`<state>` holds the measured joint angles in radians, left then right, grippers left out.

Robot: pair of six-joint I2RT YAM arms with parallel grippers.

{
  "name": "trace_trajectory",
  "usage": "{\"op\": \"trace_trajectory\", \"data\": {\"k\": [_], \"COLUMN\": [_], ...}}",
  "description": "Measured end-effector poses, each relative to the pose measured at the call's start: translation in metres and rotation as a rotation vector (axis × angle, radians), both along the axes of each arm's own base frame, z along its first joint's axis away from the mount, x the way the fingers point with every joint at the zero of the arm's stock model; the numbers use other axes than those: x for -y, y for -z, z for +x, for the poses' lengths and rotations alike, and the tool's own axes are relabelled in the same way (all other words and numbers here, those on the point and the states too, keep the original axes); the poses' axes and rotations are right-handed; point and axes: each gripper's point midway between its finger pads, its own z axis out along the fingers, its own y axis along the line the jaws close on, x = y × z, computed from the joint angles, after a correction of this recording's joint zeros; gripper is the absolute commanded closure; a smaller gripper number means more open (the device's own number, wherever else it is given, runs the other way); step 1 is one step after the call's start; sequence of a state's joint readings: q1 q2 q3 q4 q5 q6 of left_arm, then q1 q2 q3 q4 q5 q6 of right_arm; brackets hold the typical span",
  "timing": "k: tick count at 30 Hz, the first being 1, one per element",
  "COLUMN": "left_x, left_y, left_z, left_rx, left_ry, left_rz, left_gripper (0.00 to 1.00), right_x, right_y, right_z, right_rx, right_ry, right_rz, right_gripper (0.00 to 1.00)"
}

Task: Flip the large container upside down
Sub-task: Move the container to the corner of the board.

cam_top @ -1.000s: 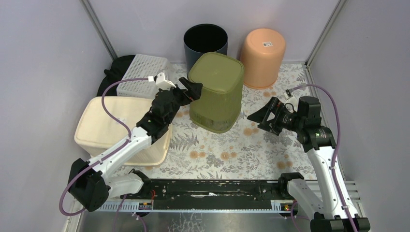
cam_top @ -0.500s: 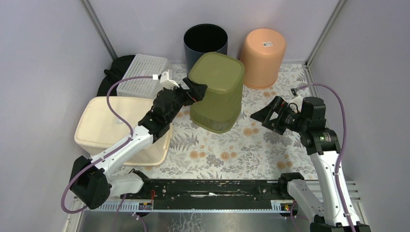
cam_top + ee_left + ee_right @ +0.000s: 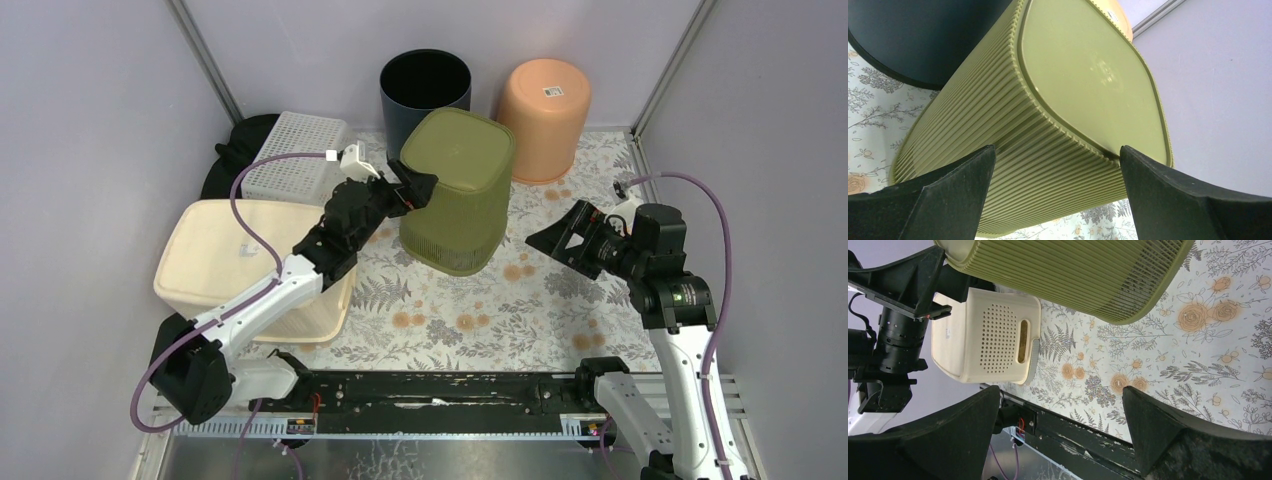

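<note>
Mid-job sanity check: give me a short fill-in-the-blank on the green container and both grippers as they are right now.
1. The ribbed green container stands flat on its rim, with its closed base facing ____.
2. The fingers of the left gripper and of the right gripper are both ____.
3. The gripper right beside the green container is the ____ one.
4. The upturned bin next to the black bin is ____ in colour.

Missing words: up; open; left; orange
</note>
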<state>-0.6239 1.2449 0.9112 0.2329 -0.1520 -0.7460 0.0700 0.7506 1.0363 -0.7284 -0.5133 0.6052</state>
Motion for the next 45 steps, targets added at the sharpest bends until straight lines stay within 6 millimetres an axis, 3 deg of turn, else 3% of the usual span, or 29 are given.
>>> {"op": "trace_trajectory", "data": {"k": [45], "left_x": [0.035], "left_y": [-0.001], "left_z": [0.011], "left_rx": [-0.012], "left_ry": [0.091], "left_rz": [0.019], "left_gripper": [0.00], "right_x": [0.000], "right_y": [0.005], "right_z": [-0.001], "right_rx": [-0.007], "right_ry": [-0.002], "right_rz": [-0.005], "right_gripper": [0.01]}}
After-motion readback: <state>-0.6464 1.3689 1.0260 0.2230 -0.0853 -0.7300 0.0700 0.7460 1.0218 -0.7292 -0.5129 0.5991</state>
